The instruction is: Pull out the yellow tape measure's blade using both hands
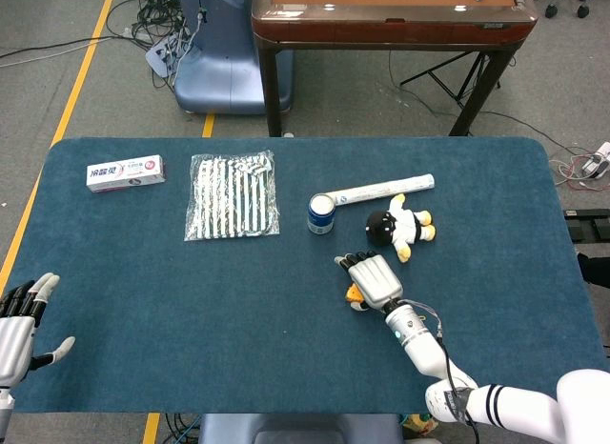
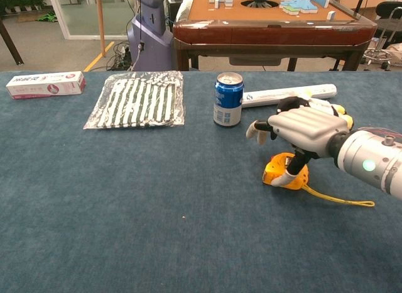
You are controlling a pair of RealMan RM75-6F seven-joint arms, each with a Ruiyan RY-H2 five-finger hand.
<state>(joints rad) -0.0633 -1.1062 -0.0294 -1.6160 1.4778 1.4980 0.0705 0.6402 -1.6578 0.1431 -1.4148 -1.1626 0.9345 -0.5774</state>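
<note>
The yellow tape measure (image 2: 284,174) lies on the blue table, its thin yellow wrist strap trailing out to the right along the cloth. My right hand (image 2: 303,130) hovers right over the case, fingers spread above and past it, thumb pressed against its near side. From the head view the right hand (image 1: 374,279) covers nearly all of the tape measure (image 1: 354,293); only a yellow corner shows. My left hand (image 1: 19,326) hovers far off at the table's front left edge with fingers apart, holding nothing.
A blue can (image 2: 228,99), a white tube (image 2: 289,95) and a black-and-white plush toy (image 1: 400,227) stand just behind the right hand. A striped plastic packet (image 2: 139,98) and a toothpaste box (image 2: 44,84) lie at the back left.
</note>
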